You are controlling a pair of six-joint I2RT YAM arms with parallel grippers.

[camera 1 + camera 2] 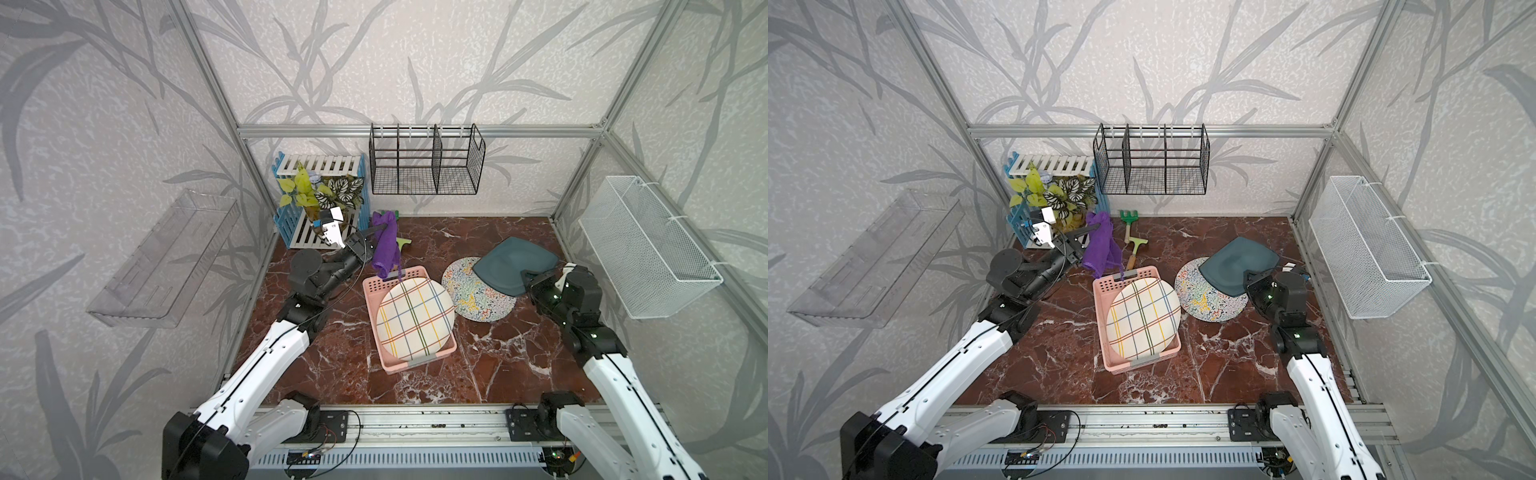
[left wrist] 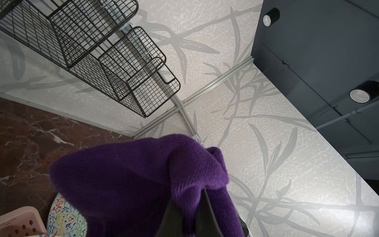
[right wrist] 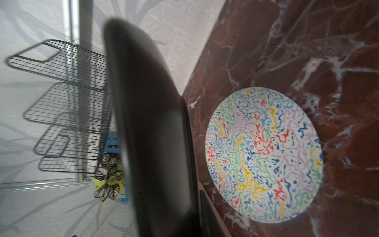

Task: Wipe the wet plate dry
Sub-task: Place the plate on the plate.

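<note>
Pinching a bunched fold of the purple cloth (image 1: 384, 245) in the left tool (image 1: 1094, 227), clamped fully closed, and letting the rest hang free above the far-left part of the surface (image 1: 519, 353), just beyond the far end of the pink basket (image 1: 374, 286) carrying a plaid plate (image 1: 415, 318). Gripping the dark blue-grey square plate (image 1: 515, 259) with the right tool (image 1: 527, 275), nearly closed on the thin rim at its near corner, and holding it lifted and tilted near the right edge, over part of a speckled round plate (image 1: 469, 291) lying flat. Judging the held plate to be the wet one: stiff, glazed, likely slippery, breakable if dropped, and heavy enough to lever against a corner-only pinch. Best to keep that rim grip firm and press gently with the cloth, working toward the held corner. Treating the cloth as light, soft and limp; better bunched than dangling. Cannot tell any wetness from the blurred right wrist view.
</note>
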